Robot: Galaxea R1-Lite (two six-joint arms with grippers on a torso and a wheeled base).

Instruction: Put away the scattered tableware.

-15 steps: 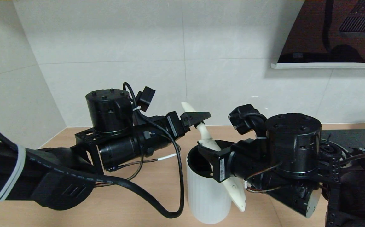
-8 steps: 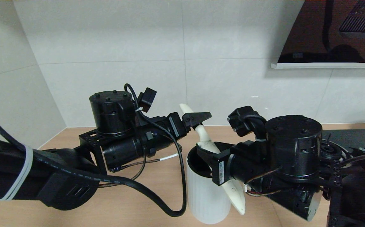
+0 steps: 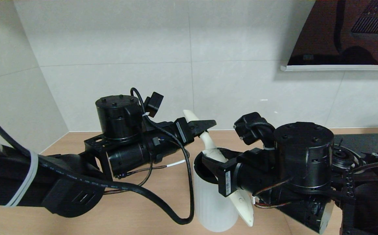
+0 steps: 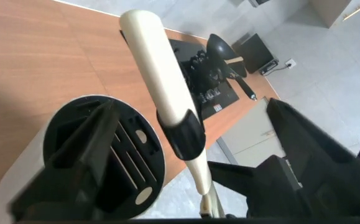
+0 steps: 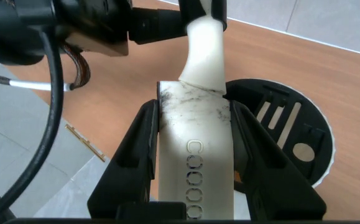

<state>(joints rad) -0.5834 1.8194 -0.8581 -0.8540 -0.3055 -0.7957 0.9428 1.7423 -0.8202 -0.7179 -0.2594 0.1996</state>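
The job is only part way done. Closest to the robot, at 6 o'clock in the head view, the white holder point(image 3: 210, 204) stands on the wooden counter point(image 3: 136, 222). Its black top point(image 4: 127, 158) has long slots, and I see no tableware standing in it.

The cream spatula point(image 3: 244, 205) is not in yet. It hangs tilted in the air over the holder. Its wide end, the one with little holes, points down toward 5 o'clock and sits outside the white wall, on the near side. Its thin handle points up toward 11 o'clock.

The right gripper point(image 5: 194, 107) comes in from 3 o'clock. Its two fingers squeeze the wide end from both sides, so it has a tight hold of the spatula. A bit farther off, the left gripper point(image 4: 188, 106) comes in from 9 o'clock. Its fingers are spread wide, one on each side of the thin handle. In the left wrist view they do not seem to touch it.

Farther back, at 3 o'clock, is the dark stove point(image 3: 352, 143). Something dark with a wooden handle lies there, but I cannot tell what it is.

I think three things are left to do. The spatula must be turned so one end points into a slot, then lowered, then let go. I cannot tell if more pieces wait to be put away.
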